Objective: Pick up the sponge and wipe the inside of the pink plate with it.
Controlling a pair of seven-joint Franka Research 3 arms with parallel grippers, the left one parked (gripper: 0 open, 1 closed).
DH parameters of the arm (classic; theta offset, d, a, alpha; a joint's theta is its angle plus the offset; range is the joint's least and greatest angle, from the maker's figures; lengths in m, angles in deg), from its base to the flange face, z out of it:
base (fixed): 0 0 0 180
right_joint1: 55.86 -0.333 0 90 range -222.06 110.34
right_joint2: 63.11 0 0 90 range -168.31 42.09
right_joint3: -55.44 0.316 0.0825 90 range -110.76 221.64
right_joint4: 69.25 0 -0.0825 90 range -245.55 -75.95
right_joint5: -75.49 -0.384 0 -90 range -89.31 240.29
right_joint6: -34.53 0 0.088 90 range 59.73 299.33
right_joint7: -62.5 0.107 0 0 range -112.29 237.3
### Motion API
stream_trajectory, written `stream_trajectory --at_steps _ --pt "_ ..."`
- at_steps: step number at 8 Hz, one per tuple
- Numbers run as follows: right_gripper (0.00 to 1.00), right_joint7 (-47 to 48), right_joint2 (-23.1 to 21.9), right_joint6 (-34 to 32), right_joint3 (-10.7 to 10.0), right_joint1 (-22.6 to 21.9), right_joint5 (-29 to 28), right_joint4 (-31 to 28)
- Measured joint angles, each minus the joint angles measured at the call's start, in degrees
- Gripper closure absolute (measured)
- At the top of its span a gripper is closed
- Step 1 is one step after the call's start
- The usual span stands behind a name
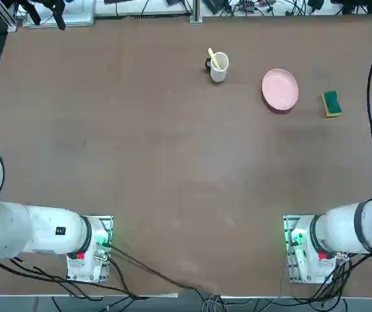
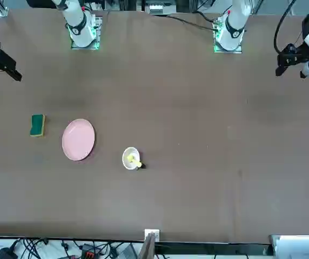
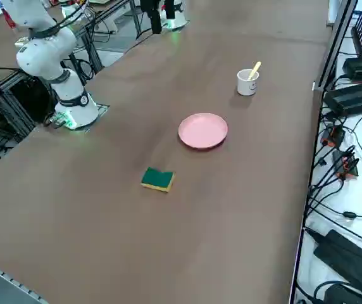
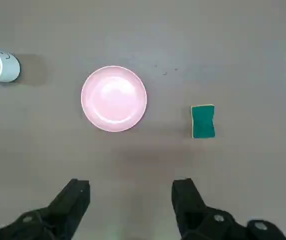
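Right wrist view: black two-finger right gripper, fingers spread wide apart, nothing between them.
Gripper placement: held back over the brown table, presumably so that plate and sponge both stay in sight before an approach.
Sponge: small rectangular block, green scouring top over yellow foam; lies flat on the table, green side up, likely ready to grasp by its edges.
Plate: round, shallow, pale pink, smooth; inside faces up, bare, so probably open to wiping.
Mug: white, yellow utensil inside; apart from the plate, on the side away from the sponge.
Sponge relative to gripper: out beyond the fingertips, well apart, untouched; plate just beside it.
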Motion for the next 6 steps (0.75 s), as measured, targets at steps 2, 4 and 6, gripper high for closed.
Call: stream_trajectory --at_steps 2,4,6 --pt "0.0 0.0 0.0 0.1 0.0 0.0 0.0 0.0" --pt "0.0 0.0 0.1 0.2 0.0 0.0 0.2 0.0" --pt "0.0 0.0 2.3 0.4 -0.2 0.7 0.3 -0.2"
